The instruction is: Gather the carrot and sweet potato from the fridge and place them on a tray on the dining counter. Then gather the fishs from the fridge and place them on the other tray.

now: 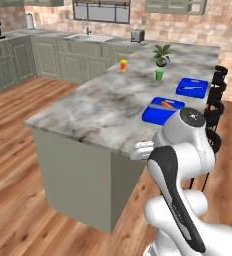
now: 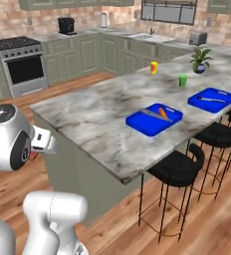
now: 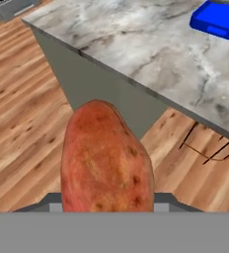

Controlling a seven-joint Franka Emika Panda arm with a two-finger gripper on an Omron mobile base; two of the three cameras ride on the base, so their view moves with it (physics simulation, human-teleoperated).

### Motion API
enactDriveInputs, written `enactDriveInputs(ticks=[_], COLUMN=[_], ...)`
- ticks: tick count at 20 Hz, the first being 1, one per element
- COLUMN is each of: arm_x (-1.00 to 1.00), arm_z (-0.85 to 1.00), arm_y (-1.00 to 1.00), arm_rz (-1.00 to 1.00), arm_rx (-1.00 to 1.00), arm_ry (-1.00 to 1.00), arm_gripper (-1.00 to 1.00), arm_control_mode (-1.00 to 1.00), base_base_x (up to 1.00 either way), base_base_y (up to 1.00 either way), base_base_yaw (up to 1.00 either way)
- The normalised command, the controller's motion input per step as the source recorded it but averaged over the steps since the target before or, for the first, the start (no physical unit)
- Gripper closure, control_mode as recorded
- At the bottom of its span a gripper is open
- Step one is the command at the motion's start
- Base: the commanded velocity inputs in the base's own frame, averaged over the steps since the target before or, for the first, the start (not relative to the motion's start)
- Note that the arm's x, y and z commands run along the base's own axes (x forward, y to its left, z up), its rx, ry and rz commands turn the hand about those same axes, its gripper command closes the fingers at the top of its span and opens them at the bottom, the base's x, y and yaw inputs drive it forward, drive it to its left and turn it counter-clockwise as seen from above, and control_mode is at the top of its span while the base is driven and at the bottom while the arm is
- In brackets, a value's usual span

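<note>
sweet potato (image 3: 106,158) hiding the fingers behind it, its lower end cut off at the bottom, blue tray (image 3: 219,22) cropped by the top right edge, slim grey item on the far tray (image 2: 211,99) too small to tell

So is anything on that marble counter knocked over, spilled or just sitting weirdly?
Nothing stands out. Both blue trays lie flat on the counter, the carrot rests in the nearer one, and the two cups and the plant stand upright. The sweet potato is held in the robot's hand, short of the counter.
</note>
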Motion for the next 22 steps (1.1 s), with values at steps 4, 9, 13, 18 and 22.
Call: enactDriveInputs(ticks=[4,9,13,18,22], arm_x=[0.00,0.00,0.00,0.00,0.00], arm_z=[0.00,0.00,0.00,0.00,0.00], arm_y=[0.00,0.00,0.00,0.00,0.00], arm_rz=[0.00,0.00,0.00,0.00,0.00], arm_rx=[0.00,0.00,0.00,0.00,0.00], arm_ry=[0.00,0.00,0.00,0.00,0.00], arm_gripper=[1.00,1.00,1.00,1.00,1.00], arm_control_mode=[1.00,1.00,1.00,1.00,1.00], base_base_x=[0.00,0.00,0.01,0.21,0.10], base_base_y=[-0.76,-0.81,-0.82,-0.70,-0.73], base_base_yaw=[0.22,0.25,0.26,0.27,0.30])
